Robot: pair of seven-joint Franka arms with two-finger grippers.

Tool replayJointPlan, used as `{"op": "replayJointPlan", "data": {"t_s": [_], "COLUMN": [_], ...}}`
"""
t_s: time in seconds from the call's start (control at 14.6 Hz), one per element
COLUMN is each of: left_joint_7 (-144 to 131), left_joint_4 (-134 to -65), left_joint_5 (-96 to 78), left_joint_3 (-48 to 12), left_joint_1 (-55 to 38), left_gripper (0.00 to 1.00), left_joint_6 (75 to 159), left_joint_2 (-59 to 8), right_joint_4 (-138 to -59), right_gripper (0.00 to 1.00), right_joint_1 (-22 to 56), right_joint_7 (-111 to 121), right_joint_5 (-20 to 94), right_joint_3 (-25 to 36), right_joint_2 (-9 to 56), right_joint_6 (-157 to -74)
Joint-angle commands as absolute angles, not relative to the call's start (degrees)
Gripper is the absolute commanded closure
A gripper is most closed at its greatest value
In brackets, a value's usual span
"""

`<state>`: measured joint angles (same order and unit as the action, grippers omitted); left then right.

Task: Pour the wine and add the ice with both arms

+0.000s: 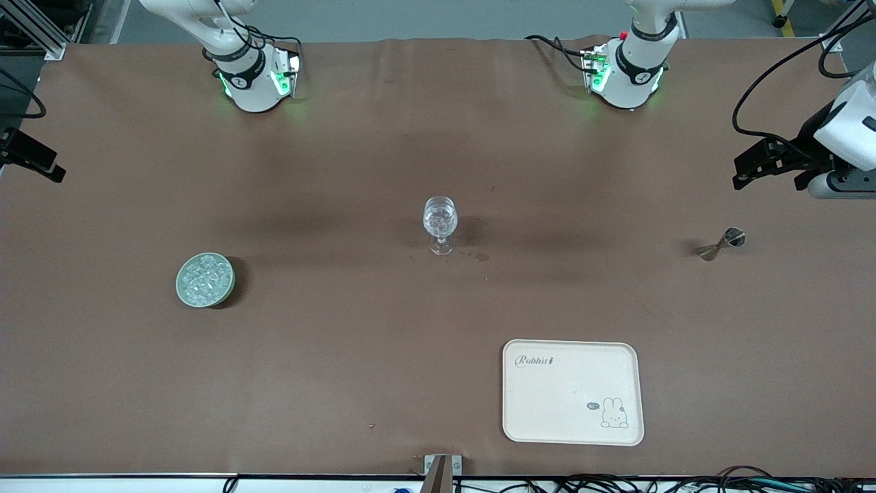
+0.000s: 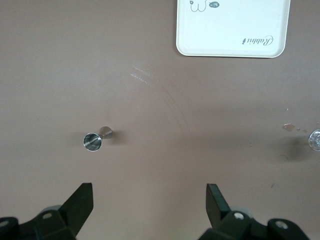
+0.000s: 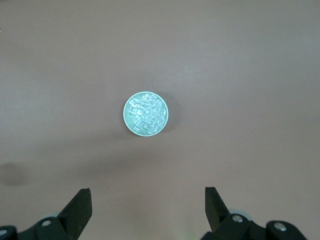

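Observation:
A clear stemmed glass [image 1: 440, 220] stands upright at the table's middle, and its bowl looks glassy inside. The ice [image 1: 204, 278] is a heap of small clear cubes in a pale green bowl [image 1: 183, 291] toward the right arm's end; it also shows in the right wrist view [image 3: 145, 113]. A small metal jigger [image 1: 722, 244] stands upright toward the left arm's end and shows in the left wrist view [image 2: 93, 140]. My left gripper [image 2: 150, 196] is open and empty, high over the table by the jigger. My right gripper [image 3: 148, 199] is open and empty, high over the table by the bowl.
A cream tray [image 1: 573, 356] with a rabbit drawing lies nearer to the front camera than the glass, toward the left arm's end. Small wet spots [image 1: 480, 257] mark the brown table cover beside the glass foot. Both arm bases stand along the table's back edge.

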<state>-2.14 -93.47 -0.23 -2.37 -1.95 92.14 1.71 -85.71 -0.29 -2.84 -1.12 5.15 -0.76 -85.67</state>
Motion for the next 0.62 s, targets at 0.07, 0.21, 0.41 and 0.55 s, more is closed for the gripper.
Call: {"op": "replayJointPlan", "data": {"t_s": [0.07, 0.21, 0.41, 0.55], "left_joint_7": [-2.99, -4.39, -5.97, -5.45], "left_joint_4": [-94.48, -94.39, -93.96, -93.69], "left_joint_5": [0.53, 0.53, 0.35, -0.52], "left_joint_3": [-2.99, -2.99, -1.94, 0.95], "left_joint_1": [-1.76, -1.67, -1.32, -1.41], "left_gripper": [0.01, 0.0, 0.0, 0.0], "left_joint_6": [92.9, 92.81, 92.2, 92.11], "left_joint_2": [2.81, 2.64, 2.11, 1.76], "right_joint_4": [-86.57, -86.57, -86.57, -86.57], "right_gripper": [0.0, 0.0, 0.0, 0.0], "right_joint_1": [-0.53, -0.53, -0.53, -0.61], "right_joint_7": [-2.11, -2.11, -2.02, -2.02], "right_joint_5": [-0.09, -0.09, -0.09, -0.09], "right_joint_3": [5.1, 5.1, 5.1, 5.1], "right_joint_2": [-1.41, -1.41, -1.41, -1.41], "right_joint_6": [-86.04, -86.04, -86.05, -86.04]}}
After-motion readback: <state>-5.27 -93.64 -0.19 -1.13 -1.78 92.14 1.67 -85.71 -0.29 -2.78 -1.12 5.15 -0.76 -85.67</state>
